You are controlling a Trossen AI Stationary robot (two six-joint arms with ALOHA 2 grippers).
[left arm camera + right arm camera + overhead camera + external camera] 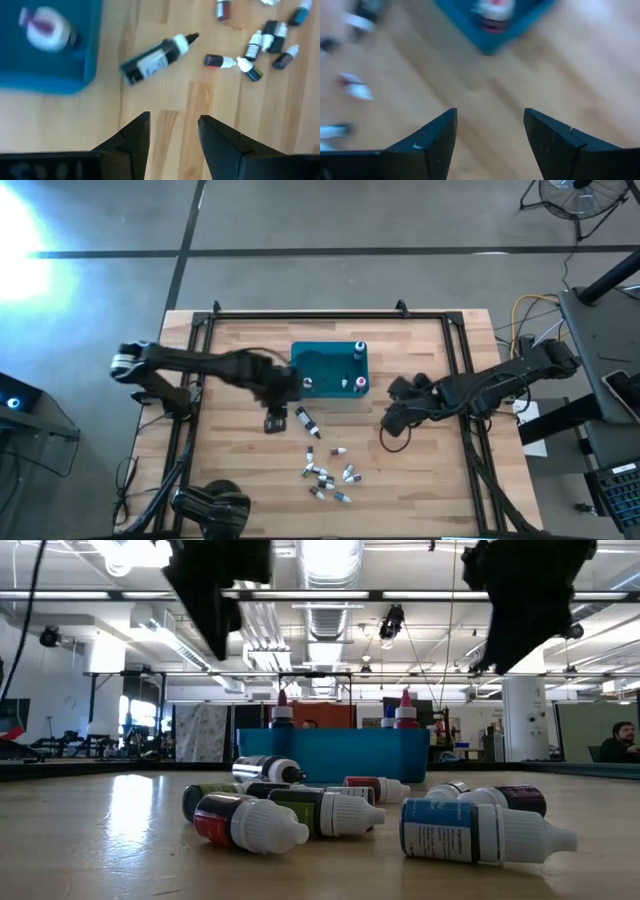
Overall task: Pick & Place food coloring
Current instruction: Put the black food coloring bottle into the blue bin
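One long bottle [307, 422] lying flat, diagonal.

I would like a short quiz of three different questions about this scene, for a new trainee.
1. True or false: the left gripper holds a bottle.
2. How many bottles stand inside the teal bin: A) none, B) three, C) seven?
3. Fill in: the long dark bottle lies on the ____, between the bin and the cluster of small bottles.

Key:
1. False; both it and the right gripper are open and empty above the wood.
2. B.
3. table.
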